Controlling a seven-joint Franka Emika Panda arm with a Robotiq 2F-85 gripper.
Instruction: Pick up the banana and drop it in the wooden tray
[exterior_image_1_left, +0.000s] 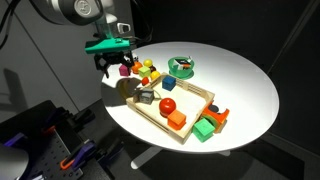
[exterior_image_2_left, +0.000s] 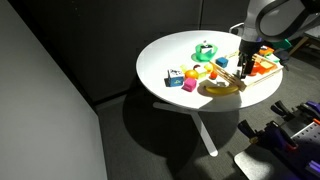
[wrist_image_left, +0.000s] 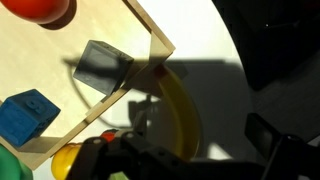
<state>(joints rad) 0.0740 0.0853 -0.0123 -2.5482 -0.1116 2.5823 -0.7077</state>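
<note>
The yellow curved banana (exterior_image_2_left: 222, 88) lies on the white round table, just outside a corner of the wooden tray (exterior_image_2_left: 263, 74), near the table's edge. In the wrist view the banana (wrist_image_left: 181, 112) lies in shadow beside the tray's corner (wrist_image_left: 152, 45). My gripper (exterior_image_2_left: 245, 66) hangs a little above the banana with its fingers apart and nothing between them. It also shows in an exterior view (exterior_image_1_left: 115, 66) and in the wrist view (wrist_image_left: 200, 148). The tray (exterior_image_1_left: 150, 113) holds a red ball (exterior_image_1_left: 168, 104), an orange block (exterior_image_1_left: 177, 121) and a grey block (exterior_image_1_left: 146, 96).
A round green bowl-like object (exterior_image_1_left: 182, 67) stands behind the tray. Small coloured toy pieces (exterior_image_1_left: 148, 72) lie near the gripper. A green block (exterior_image_1_left: 205, 128) and an orange piece (exterior_image_1_left: 217, 117) lie by the tray's end. A blue block (exterior_image_2_left: 175, 80) sits inside the tray.
</note>
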